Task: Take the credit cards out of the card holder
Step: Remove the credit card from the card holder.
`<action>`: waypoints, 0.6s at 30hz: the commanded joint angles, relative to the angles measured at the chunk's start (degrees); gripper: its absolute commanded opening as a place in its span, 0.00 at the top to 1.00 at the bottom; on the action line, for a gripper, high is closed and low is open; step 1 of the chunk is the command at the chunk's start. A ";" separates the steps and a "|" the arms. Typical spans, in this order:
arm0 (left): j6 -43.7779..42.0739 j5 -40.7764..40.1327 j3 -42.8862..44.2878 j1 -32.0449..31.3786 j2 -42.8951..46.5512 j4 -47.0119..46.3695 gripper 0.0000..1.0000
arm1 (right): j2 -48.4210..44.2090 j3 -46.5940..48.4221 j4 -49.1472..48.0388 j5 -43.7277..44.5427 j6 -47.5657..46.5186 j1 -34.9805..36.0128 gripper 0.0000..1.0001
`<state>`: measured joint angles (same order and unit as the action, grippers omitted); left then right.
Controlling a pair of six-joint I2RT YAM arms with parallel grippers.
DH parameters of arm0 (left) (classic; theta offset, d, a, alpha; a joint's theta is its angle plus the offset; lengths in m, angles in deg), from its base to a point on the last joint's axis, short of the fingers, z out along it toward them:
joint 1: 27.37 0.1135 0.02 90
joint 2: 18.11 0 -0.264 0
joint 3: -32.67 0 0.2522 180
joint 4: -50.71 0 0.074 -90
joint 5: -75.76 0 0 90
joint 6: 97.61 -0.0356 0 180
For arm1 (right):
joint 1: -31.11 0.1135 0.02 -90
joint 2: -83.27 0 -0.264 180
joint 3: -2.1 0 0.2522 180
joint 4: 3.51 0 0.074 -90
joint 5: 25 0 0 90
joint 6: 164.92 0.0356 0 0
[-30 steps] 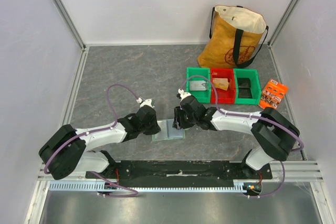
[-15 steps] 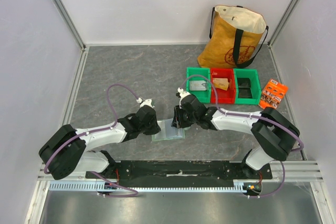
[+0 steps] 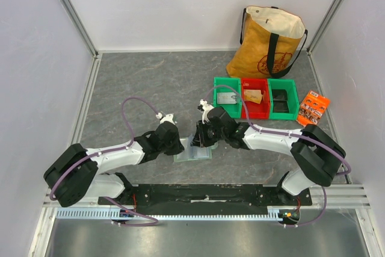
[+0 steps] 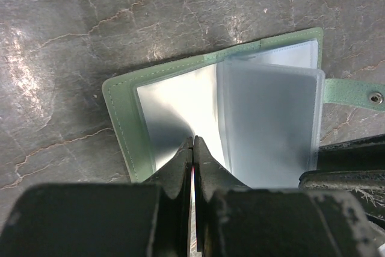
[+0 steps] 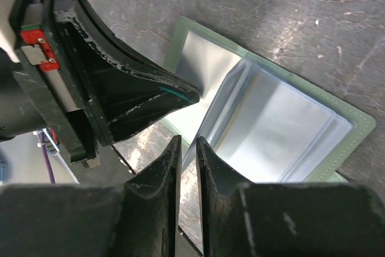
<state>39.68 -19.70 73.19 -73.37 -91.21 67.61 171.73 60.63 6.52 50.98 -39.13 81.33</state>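
Observation:
The pale-green card holder (image 3: 195, 150) lies open on the table between the arms, and its blue-grey clear pocket pages (image 4: 267, 118) are fanned up. My left gripper (image 4: 192, 142) is shut, its tips pressed down on the holder's left panel, with a thin sliver showing between the pads. It shows as a black wedge (image 5: 138, 97) in the right wrist view. My right gripper (image 5: 188, 144) is shut on a clear pocket page, holding it raised near the holder's middle. No credit card shows in the pockets. The snap tab (image 4: 355, 93) sticks out to the right.
Three small bins stand at the right rear: a green one (image 3: 220, 105) with a grey flat piece, a red one (image 3: 255, 112) with a tan card-like piece (image 3: 254, 95), and a green one (image 3: 295, 94) with something dark. A yellow tote bag (image 3: 267, 40) and an orange packet (image 3: 313, 107) are nearby.
My right gripper has moved left across the holder, closer to the left gripper. The left arm and the holder have stayed where they were.

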 commanded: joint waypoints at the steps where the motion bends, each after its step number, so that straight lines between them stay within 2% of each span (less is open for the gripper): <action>1: 2.46 0.00 -1.36 -0.06 1.90 -0.32 0.96 | 1.00 2.51 -4.00 -3.72 0.42 0.50 0.79; 4: 3.25 -0.69 -2.15 -0.06 3.57 -0.50 0.95 | 2.49 3.04 -6.37 -7.15 0.86 0.76 0.67; 8: 4.65 -2.54 -3.12 -0.06 7.17 0.81 0.94 | 5.22 4.35 -6.56 -8.57 0.33 0.94 0.59; 18: 6.41 -6.41 -4.97 0.03 17.81 6.53 0.91 | 7.42 5.76 -5.15 -7.70 -0.99 0.76 0.58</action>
<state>43.51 -23.33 68.89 -73.35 -76.45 72.02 178.93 64.04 2.09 42.74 -38.95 82.01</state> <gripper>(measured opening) 0.085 0.427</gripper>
